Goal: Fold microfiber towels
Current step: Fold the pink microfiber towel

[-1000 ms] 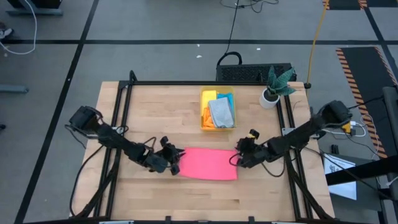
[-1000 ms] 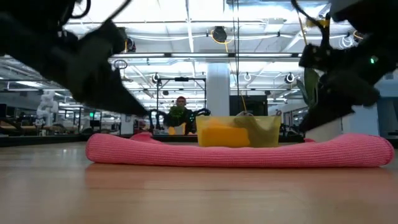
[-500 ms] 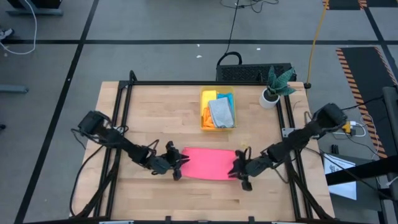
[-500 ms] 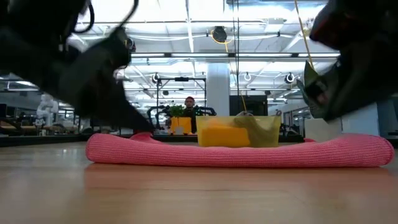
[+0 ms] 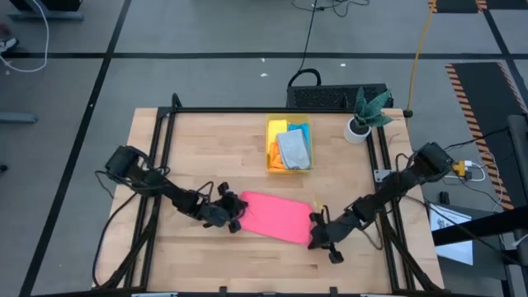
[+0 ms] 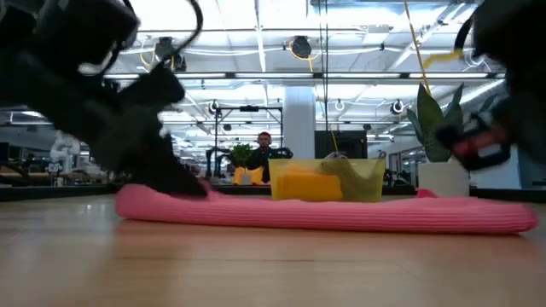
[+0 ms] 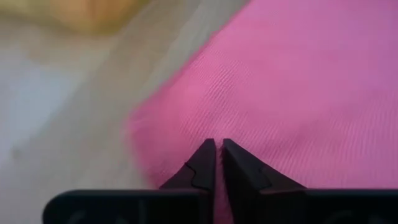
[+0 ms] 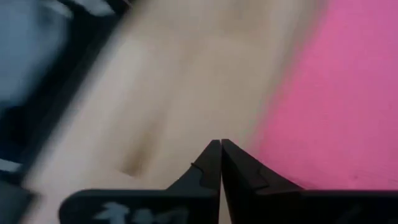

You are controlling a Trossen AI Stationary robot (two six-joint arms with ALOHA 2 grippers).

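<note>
Pink towel (image 5: 276,216) lies folded flat on the table (image 5: 206,148), near the front edge, slightly skewed. My left hand (image 5: 233,214) sits at its left end, fingers nearly together over the cloth; I cannot tell if fabric is pinched. My right hand (image 5: 320,238) is at its right front corner, fingers pressed together, holding nothing. Remaining towels (image 5: 293,148) lie in the yellow bin (image 5: 271,147) behind.

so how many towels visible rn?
5: the pink towel flat on the table between both grippers; yellow, blue, grey and orange towels piled in the yellow bin. More may hide underneath.
</note>
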